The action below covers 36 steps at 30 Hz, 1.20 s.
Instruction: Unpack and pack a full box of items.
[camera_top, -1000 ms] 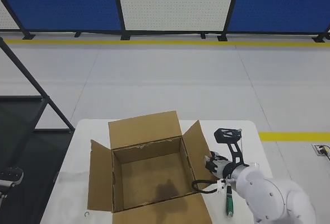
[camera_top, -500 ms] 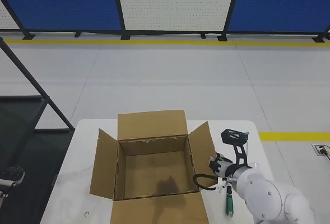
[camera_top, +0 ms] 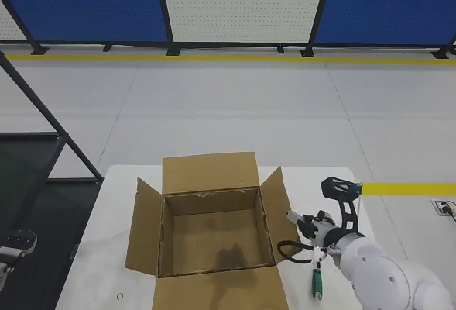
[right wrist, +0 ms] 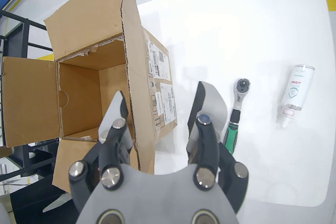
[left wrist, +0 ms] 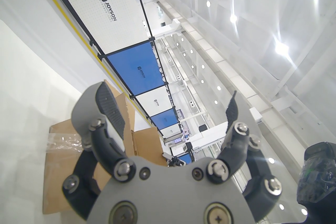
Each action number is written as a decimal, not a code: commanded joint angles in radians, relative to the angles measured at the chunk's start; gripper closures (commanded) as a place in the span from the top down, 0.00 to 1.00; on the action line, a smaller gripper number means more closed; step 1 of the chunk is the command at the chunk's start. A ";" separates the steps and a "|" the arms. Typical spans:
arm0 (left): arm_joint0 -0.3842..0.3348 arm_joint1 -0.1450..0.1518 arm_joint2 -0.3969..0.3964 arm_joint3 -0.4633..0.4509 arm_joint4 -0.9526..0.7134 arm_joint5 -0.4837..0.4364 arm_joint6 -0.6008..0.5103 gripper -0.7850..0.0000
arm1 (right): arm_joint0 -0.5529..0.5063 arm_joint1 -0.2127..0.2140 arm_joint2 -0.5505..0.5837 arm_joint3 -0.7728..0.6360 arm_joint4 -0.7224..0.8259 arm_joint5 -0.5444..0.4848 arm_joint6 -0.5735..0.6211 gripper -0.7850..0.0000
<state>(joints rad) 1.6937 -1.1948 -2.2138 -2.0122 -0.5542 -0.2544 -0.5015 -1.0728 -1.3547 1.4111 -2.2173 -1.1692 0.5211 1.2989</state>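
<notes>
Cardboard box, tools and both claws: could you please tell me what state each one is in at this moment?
Cardboard box: upright, all four flaps open, nothing inside.
Ratchet wrench: lying flat on the table beside the box, not held.
Bottle: lying on its side, not held.
Right claw: open, empty, over the box's side flap.
Left claw: open, empty, pointing up towards the ceiling.

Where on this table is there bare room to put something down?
The box is empty inside. The table is bare between the box and the edge by the black rack, and beyond the ratchet and bottle toward the far edge. It is crowded beside the box's labelled side, where those two lie.
</notes>
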 commanded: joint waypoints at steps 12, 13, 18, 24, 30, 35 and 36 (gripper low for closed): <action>-0.034 0.004 0.062 -0.031 0.036 0.014 -0.026 1.00 | -0.237 0.018 0.296 -0.133 0.042 -0.059 0.059 1.00; -0.037 0.004 0.067 -0.033 0.040 0.015 -0.026 1.00 | -0.260 0.020 0.312 -0.133 0.049 -0.080 0.080 1.00; -0.046 0.005 0.088 -0.037 0.059 0.018 -0.017 1.00 | -0.307 0.027 0.335 -0.057 0.049 -0.156 0.156 1.00; -0.056 0.005 0.111 -0.039 0.086 0.026 0.003 1.00 | -0.259 0.040 0.270 0.050 0.004 -0.260 0.234 1.00; -0.068 0.006 0.127 -0.045 0.105 0.040 0.027 1.00 | -0.259 0.040 0.270 0.050 0.004 -0.260 0.234 1.00; -0.085 0.006 0.143 -0.044 0.121 0.055 0.048 1.00 | -0.257 0.041 0.237 0.078 0.005 -0.303 0.194 1.00; -0.088 0.007 0.145 -0.043 0.123 0.060 0.054 1.00 | -0.241 0.042 0.214 0.098 -0.018 -0.316 0.188 1.00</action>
<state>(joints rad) 1.6087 -1.1883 -2.0710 -2.0560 -0.4328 -0.1983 -0.4533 -1.3267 -1.3140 1.6478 -2.1392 -1.1660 0.2228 1.4986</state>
